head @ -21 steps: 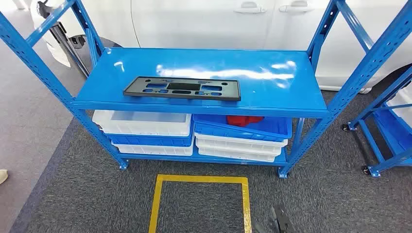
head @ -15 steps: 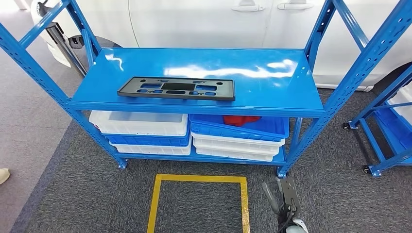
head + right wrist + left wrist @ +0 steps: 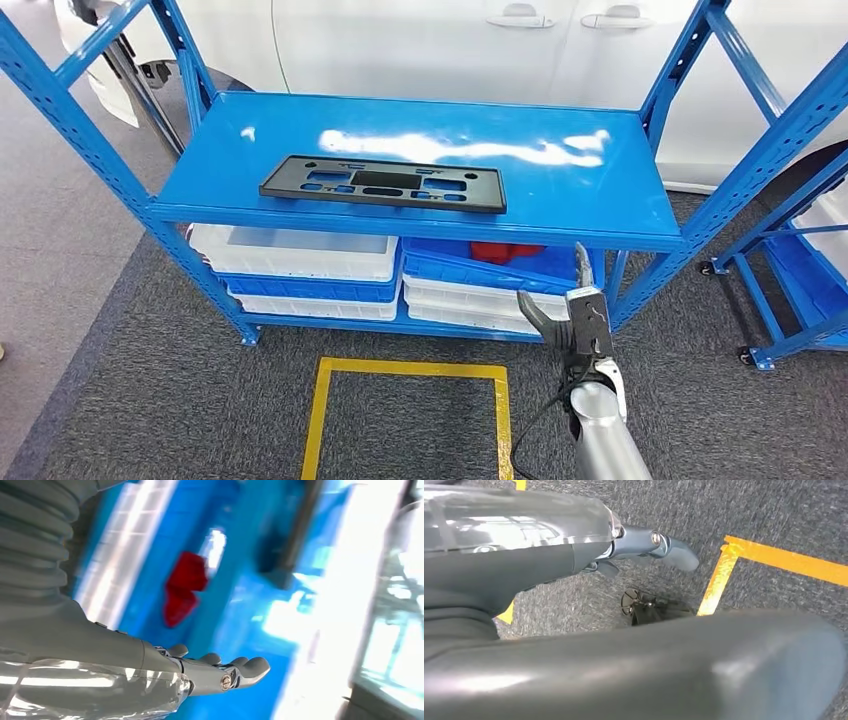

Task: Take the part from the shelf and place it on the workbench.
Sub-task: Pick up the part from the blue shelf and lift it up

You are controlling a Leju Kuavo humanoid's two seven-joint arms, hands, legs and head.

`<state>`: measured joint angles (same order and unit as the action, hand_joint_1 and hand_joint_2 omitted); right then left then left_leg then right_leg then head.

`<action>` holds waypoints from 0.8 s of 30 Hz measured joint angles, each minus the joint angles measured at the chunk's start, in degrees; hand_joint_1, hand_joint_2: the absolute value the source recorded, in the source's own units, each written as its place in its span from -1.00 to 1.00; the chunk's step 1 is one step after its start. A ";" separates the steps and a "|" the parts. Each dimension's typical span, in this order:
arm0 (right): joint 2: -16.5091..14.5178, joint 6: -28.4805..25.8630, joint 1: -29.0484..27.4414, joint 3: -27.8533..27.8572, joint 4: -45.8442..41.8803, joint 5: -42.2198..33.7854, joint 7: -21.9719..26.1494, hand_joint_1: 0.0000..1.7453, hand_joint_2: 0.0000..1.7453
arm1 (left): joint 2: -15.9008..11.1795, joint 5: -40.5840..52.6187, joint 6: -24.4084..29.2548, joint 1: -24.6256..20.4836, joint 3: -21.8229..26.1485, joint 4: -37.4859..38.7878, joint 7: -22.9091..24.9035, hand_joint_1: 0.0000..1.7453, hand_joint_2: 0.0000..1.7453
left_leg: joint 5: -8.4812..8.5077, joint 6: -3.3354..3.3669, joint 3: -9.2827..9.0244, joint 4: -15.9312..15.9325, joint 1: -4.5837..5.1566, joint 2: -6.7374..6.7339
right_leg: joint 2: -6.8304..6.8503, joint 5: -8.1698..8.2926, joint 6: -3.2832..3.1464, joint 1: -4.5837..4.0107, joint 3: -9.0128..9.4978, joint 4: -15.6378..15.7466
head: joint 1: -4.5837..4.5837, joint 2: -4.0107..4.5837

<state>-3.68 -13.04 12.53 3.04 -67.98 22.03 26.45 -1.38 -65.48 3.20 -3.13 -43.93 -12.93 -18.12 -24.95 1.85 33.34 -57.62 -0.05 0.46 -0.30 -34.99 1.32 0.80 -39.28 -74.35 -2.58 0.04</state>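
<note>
Part: a flat black plate [image 3: 383, 184] with several cut-out windows lies on the top deck of the blue shelf [image 3: 590, 190], toward the shelf's front edge and left of its middle, well apart from both hands.
Long axis: runs along the shelf's front edge, left end to right end, with a slight skew so the right end sits a little nearer the edge; its broad face is up.
Handling: looks like thin moulded plastic, so probably light and fairly stiff, though it may flex if lifted by 1 end. The glossy deck could let it slide when pushed.
Hold point: judged best on the long front edge near the middle, or at the 2 short ends with both hands; lying flat, it gives fingers little to get under, so drawing it past the shelf edge may help.
Right hand: the right hand [image 3: 570, 318] is raised in front of the shelf's right part [image 3: 490, 295], above the top deck's level, fingers apart and holding nothing; the right wrist view is blurred.
Left hand: the left hand [image 3: 644, 547] hangs over grey carpet beside the yellow floor tape [image 3: 774, 555], away from the shelf, holding nothing; how far its fingers are spread cannot be told.
</note>
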 joint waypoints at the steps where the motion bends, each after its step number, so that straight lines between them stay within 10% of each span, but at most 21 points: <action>1: 0.01 -0.99 0.47 -1.36 -0.72 0.19 0.34 -1.00 1.00 | 0.00 -0.81 0.09 -0.06 -0.60 0.12 -0.14 -1.00 -1.00 | -0.12 -0.03 -0.06 -0.14 0.03 0.03 | 0.00 1.23 -0.01 0.00 -0.14 0.48 | 0.00 0.00; 5: -0.14 -4.70 3.53 -7.39 -2.28 1.50 1.47 -1.00 1.00 | -0.03 -3.88 0.55 -0.70 -2.97 0.52 -0.92 -1.00 -1.00 | -0.89 -0.69 -0.05 -1.16 0.23 0.08 | 0.03 8.12 -0.70 -0.21 4.95 13.22 | 0.01 0.01; 10: -1.28 -9.06 6.53 -14.46 -2.36 5.81 1.91 -1.00 1.00 | -0.21 -6.78 0.80 -1.40 -5.55 1.01 -1.66 -1.00 -1.00 | -1.58 -2.09 0.52 -2.30 0.26 0.03 | 0.04 8.55 -2.05 -0.18 5.59 15.20 | 0.00 0.00; 14: -3.01 -11.89 8.65 -19.05 -1.82 11.87 1.84 -1.00 1.00 | -0.39 -8.52 0.89 -1.95 -7.40 1.40 -2.04 -1.00 -1.00 | -7.50 -3.39 6.22 -14.59 -0.34 -0.04 | 0.27 8.63 -2.64 0.11 5.91 15.57 | 0.00 0.00; 16: -3.74 -13.13 9.39 -21.18 -1.23 15.22 1.64 -1.00 1.00 | -0.43 -9.31 0.96 -2.06 -8.28 1.59 -2.22 -1.00 -1.00 | -7.22 -3.67 7.54 -16.73 -0.66 -0.04 | 0.30 8.55 -2.63 0.13 5.99 15.55 | 0.00 0.00; 20: -5.28 -15.38 11.39 -25.11 -0.07 21.91 1.10 -1.00 1.00 | -0.72 -10.62 1.16 -2.49 -9.84 1.96 -2.58 -1.00 -1.00 | -0.39 -3.45 1.43 -3.32 -0.78 0.01 | 0.16 8.20 -1.93 0.12 6.46 15.53 | 0.00 0.00; 24: -6.78 -17.51 13.53 -29.13 1.32 28.91 0.28 -1.00 1.00 | -0.83 -11.89 1.51 -2.91 -11.51 2.25 -2.90 -1.00 -1.00 | -0.07 -2.16 0.57 -0.61 -0.55 0.12 | 0.16 8.26 -0.63 -0.03 6.27 15.77 | 0.00 0.00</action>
<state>-10.45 -30.55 26.05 -26.10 -66.66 50.94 26.74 -2.20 -77.36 4.71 -6.04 -55.45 -10.69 -21.02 -25.01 -0.31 33.92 -58.24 -0.60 0.58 -0.14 -26.73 0.69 0.77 -33.00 -58.58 -2.58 0.04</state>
